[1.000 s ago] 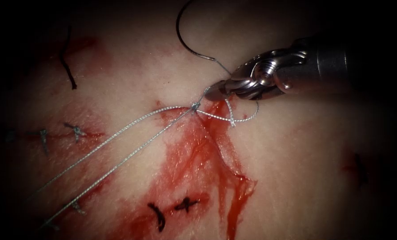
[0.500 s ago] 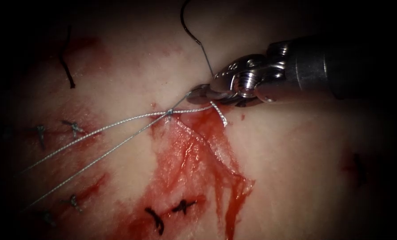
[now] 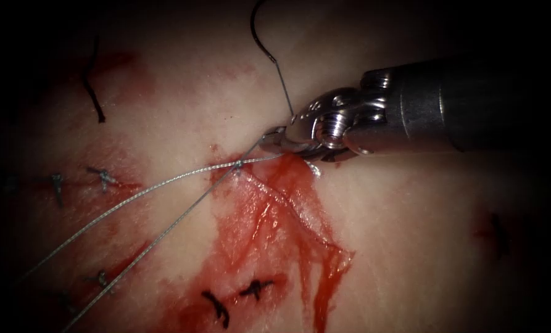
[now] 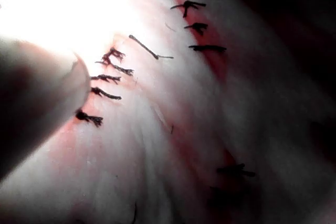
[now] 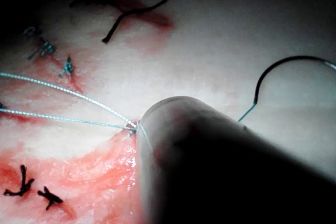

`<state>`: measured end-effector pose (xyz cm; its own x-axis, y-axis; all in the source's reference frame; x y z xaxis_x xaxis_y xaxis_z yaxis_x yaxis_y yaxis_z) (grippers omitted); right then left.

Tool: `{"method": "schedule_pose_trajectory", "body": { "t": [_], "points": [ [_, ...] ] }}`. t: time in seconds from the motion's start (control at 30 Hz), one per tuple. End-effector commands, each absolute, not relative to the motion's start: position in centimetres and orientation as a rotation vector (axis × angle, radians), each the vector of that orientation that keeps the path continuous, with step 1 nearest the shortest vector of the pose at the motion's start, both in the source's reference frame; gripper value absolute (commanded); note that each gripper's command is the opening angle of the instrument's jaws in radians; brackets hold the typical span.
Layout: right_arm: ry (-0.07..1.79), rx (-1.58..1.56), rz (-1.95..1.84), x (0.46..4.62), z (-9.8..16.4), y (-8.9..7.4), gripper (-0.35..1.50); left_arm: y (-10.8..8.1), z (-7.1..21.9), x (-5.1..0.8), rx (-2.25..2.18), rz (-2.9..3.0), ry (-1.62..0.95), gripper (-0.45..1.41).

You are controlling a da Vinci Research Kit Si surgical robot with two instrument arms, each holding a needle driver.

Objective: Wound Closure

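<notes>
Right now my right arm's tool (image 3: 275,139) sits at the upper end of the cut (image 3: 300,209), jaws closed on the thread (image 3: 164,185) just beside the knot (image 3: 239,164). Two thread strands run from the knot down-left across the tissue (image 3: 411,246), fanning apart toward the left edge of the endoscope view. Needle (image 3: 260,37) is free, not in the tissue, lying on the surface above the tool w/ its curve arcing up; a thin bit of thread goes from its swaged end down to the tool. Neither tool holds the needle.

Red fluid (image 3: 275,216) spreads along the cut and drips down below it. Older dark stitches (image 3: 238,293) sit below the fluid patch; more grey stitch knots (image 3: 105,179) lie left of the cut, plus a loose cut end of dark thread (image 3: 93,86) upper left.

Right wrist view: both strands (image 5: 63,103) meet at the tool tip, needle lies apart to the upper right. Left wrist view: rows of dark stitches (image 4: 107,77) on tissue (image 4: 157,156); can't tell left jaws' state.
</notes>
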<state>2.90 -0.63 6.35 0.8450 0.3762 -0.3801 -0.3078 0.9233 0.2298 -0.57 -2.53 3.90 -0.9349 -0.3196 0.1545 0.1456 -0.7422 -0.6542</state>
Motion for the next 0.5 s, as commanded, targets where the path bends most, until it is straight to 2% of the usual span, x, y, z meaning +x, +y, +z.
{"method": "schedule_pose_trajectory", "body": {
  "t": [0.03, 0.5],
  "points": [
    [0.429, 0.159, 0.384, 2.95, 6.37, -0.58, -0.35, -2.59, 4.0, -0.6, -0.364, -2.692, 0.988, -0.45],
    [0.392, 0.115, 0.482, 2.77, 6.45, -0.43, -0.35, -2.58, 4.13, -0.42, -0.438, -2.648, 1.06, -0.45]
  ]
}}
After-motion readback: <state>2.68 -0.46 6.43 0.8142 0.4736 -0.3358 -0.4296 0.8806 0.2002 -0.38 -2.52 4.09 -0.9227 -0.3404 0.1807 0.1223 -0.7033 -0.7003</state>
